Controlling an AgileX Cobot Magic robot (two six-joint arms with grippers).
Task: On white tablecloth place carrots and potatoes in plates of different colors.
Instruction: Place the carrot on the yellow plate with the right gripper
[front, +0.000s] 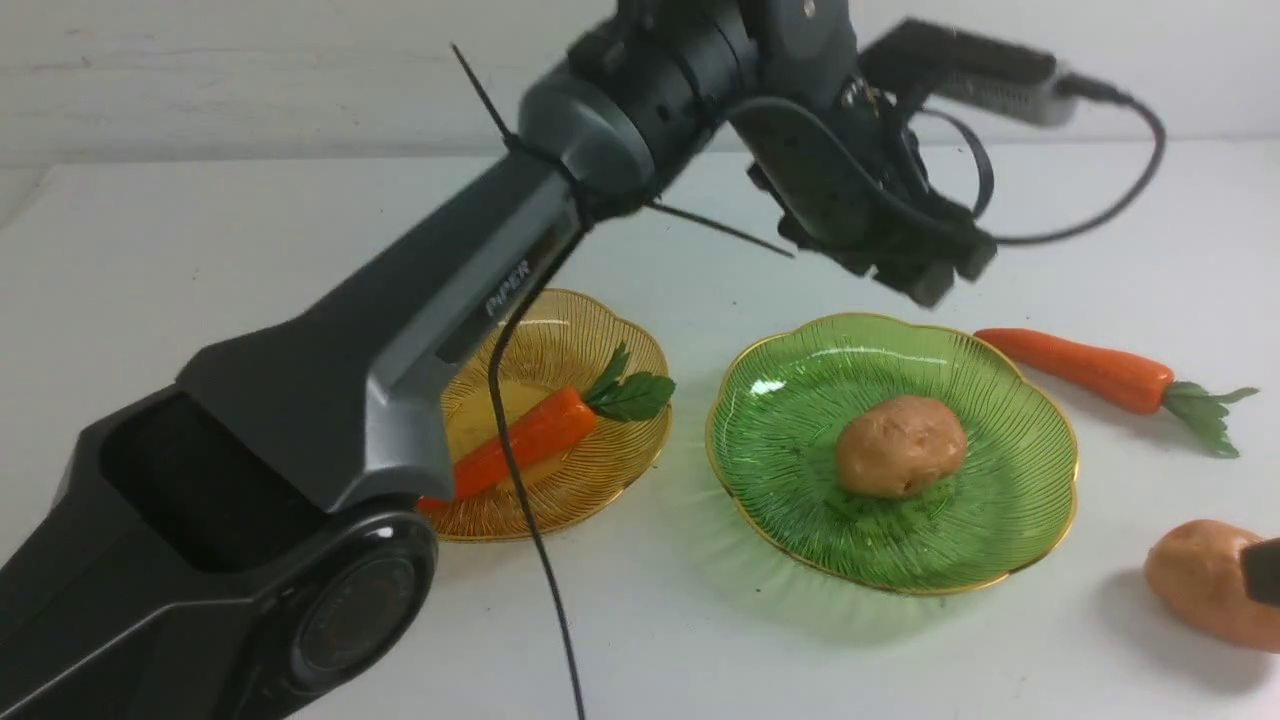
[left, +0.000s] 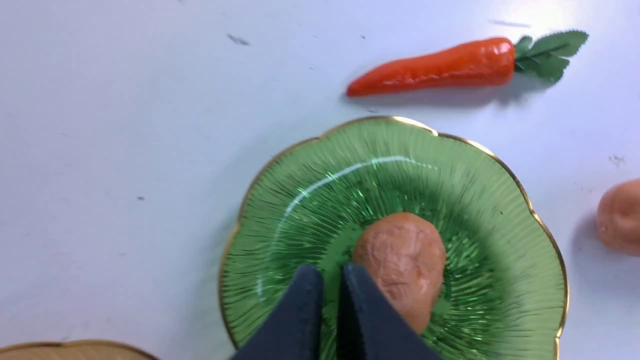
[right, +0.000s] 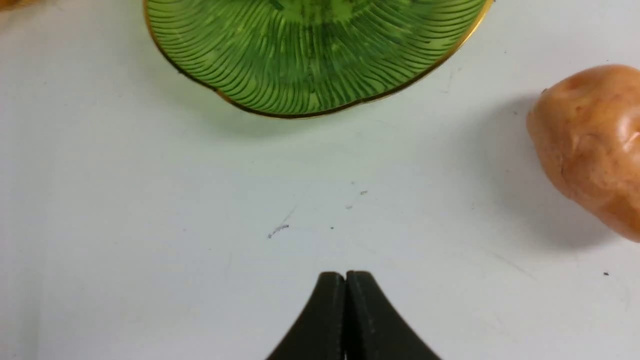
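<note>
In amber plate (front: 600, 330): one carrot (front: 530, 435). In green plate (front: 790, 400): one potato (front: 900, 445). Loose on white-clothed surface (front: 200, 250), right of green plate: second carrot (front: 1085, 368), second potato (front: 1200, 580). Over green plate: left pincer (left: 330, 274), slightly open, empty. Near second potato: right pincer (right: 345, 277), pressed together, empty

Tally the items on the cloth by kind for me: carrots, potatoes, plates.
Carrots: 2 (plated carrot, loose carrot)
Potatoes: 2 (plated potato, loose potato)
Plates: 2 (amber plate, green plate)
Total: 6
</note>
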